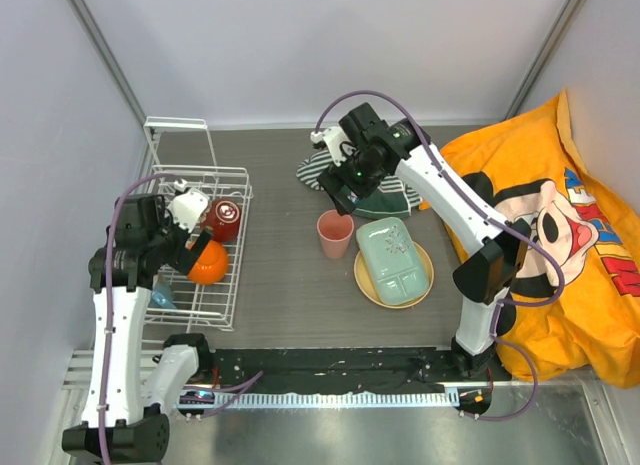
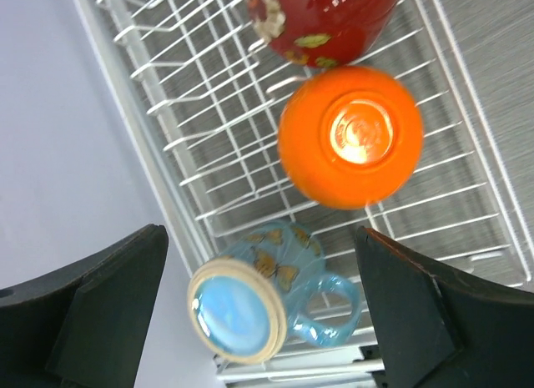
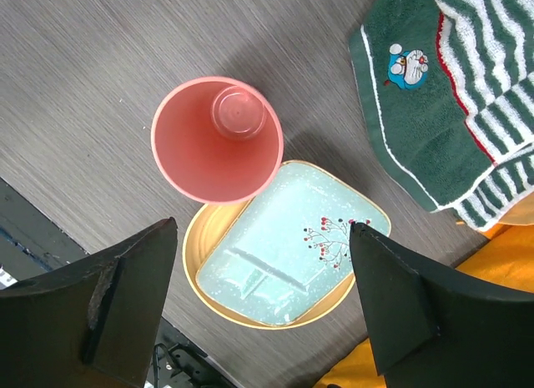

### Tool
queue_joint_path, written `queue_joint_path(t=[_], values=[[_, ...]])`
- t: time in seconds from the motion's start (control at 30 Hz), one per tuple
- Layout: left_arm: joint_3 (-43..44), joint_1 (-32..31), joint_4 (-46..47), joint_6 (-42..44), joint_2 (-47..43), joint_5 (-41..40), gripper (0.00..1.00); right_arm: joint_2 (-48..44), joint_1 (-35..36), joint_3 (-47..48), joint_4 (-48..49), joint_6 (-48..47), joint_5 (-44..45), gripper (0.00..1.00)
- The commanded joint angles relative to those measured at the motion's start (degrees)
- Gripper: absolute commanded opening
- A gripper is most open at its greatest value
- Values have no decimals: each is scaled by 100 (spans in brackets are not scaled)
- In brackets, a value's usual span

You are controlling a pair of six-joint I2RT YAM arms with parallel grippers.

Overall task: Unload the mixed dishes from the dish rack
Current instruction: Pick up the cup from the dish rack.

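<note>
grey worktop [image 1: 290, 275], dish rack [image 1: 215, 295]: my left end effector [image 2: 259, 238], released, above upturned orange bowl [image 2: 349, 138]; likely slick, breakable glaze, best pinched across its sides.

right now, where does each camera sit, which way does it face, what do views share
Top external: above and behind the arms, looking down on the table; left arm and right arm show.
Left wrist: faces down into the dish rack at the orange dish and dark red bowl; open left fingers show.
Right wrist: faces down at the pink cup and pale green tray; open right fingers show.
Shared: top and right wrist both see the pink cup.
</note>
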Motion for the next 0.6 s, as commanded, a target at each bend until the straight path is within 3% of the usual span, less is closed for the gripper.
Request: queue_joint_path(t=[0.0,0.27,0.57], values=[[276,103,-684,274,-293,-656,100,-366,40,-124,164,26,63,88],[153,209,-887,502,-584,-841,100,-804,40,-695,593,96,-25,88],[460,367,-799,459,4,-674,100,-1474,-39,-2662,2123,-131,116,88]])
